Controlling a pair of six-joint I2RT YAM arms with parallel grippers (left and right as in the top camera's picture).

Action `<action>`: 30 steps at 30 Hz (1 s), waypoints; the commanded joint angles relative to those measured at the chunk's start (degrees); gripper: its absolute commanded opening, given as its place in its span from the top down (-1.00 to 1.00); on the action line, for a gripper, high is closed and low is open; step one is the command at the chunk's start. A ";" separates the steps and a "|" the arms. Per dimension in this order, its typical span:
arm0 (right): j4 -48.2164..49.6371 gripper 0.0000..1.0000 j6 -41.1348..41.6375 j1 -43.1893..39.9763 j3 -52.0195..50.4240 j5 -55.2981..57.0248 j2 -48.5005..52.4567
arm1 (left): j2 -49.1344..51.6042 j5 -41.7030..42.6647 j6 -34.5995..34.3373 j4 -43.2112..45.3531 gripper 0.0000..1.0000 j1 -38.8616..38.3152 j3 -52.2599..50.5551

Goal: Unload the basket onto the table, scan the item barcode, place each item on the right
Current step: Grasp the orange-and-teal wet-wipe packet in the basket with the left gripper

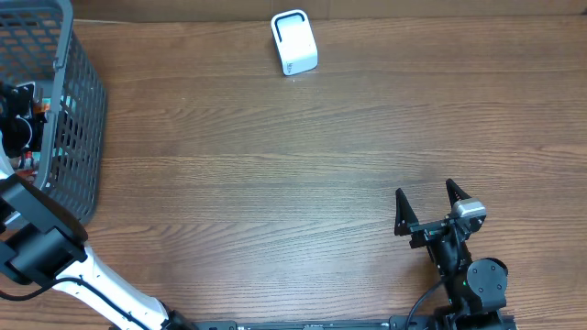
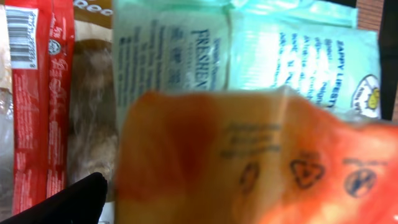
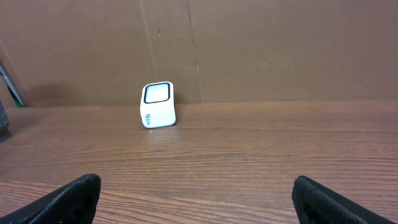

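In the basket (image 1: 81, 110), an orange packet (image 2: 249, 155) faces the left tool (image 1: 20, 115).

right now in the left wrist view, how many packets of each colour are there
red packet: 1
pale green packet: 2
orange packet: 1
brown packet: 1, partly hidden
total: 5
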 commanded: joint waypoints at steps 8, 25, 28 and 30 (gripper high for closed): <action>0.15 -1.00 -0.17 -0.17 -0.61 0.35 -0.46 | 1.44 -3.10 -0.68 2.21 -0.73 -0.90 -2.86; 0.15 -1.00 -0.17 -0.17 -0.61 0.35 -0.46 | -3.37 -3.17 -2.36 2.19 -0.26 -1.16 0.57; 0.15 -1.00 -0.17 -0.17 -0.61 0.35 -0.46 | -5.20 -3.17 -2.43 2.34 -0.22 -1.16 0.61; 0.15 -1.00 -0.17 -0.17 -0.61 0.35 -0.46 | -6.58 -3.19 -3.13 2.40 -0.19 -1.16 0.61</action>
